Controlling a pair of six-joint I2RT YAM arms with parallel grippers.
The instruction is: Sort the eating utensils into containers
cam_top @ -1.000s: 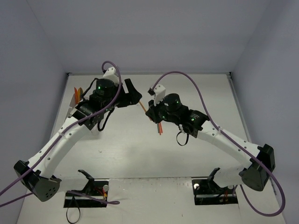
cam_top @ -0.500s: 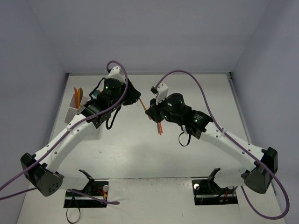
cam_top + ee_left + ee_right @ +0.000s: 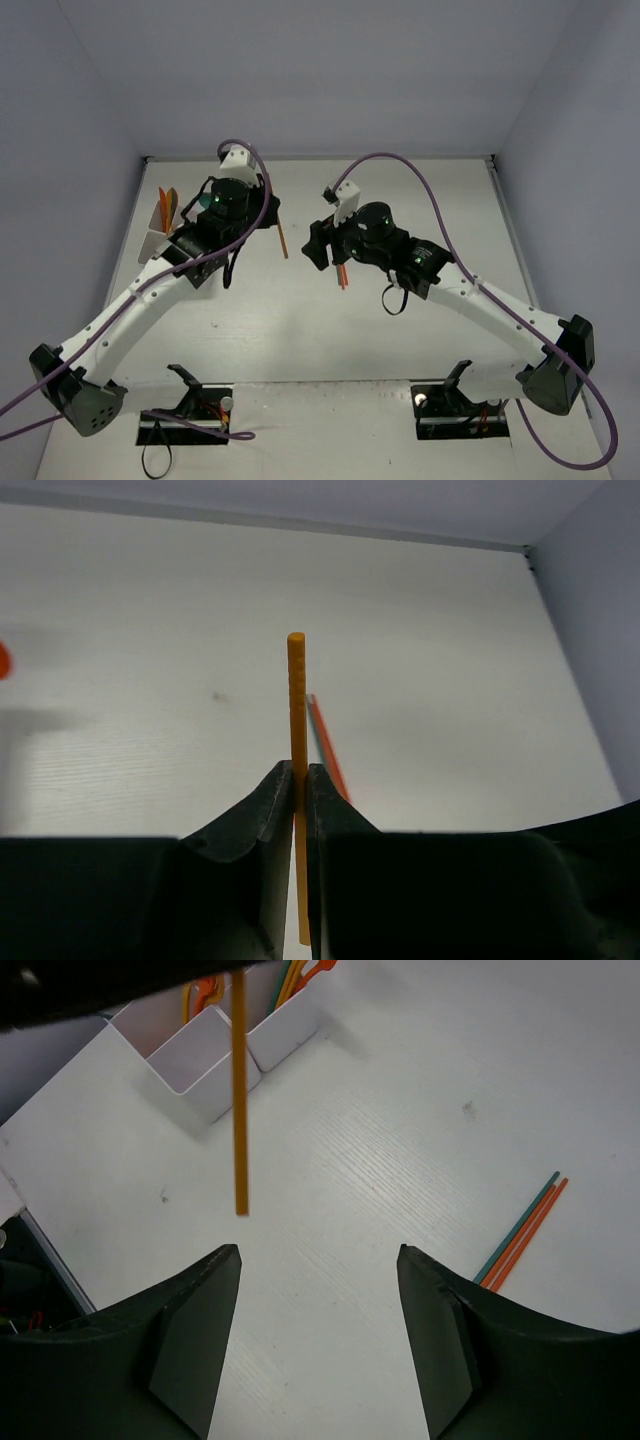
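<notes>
An orange chopstick-like stick [image 3: 297, 695] is pinched upright between the jaws of my left gripper [image 3: 298, 770], which is shut on it. From above, that stick [image 3: 283, 240] hangs over the middle of the table, just below the left gripper [image 3: 272, 212]. My right gripper [image 3: 320, 1260] stands open and empty a short way right of the stick [image 3: 239, 1090]. Three more sticks [image 3: 525, 1230], two orange and one teal, lie together on the table. The white compartment box [image 3: 205, 1055] at the far left holds orange utensils [image 3: 167, 205].
The three loose sticks [image 3: 342, 275] lie under the right wrist, partly hidden by it. Grey walls close the table at the back and both sides. Purple cables arch over both arms.
The orange stick has passed from hand to hand: the left gripper shut on it and the right gripper opened and let go. The left gripper has drawn the stick slightly left.
</notes>
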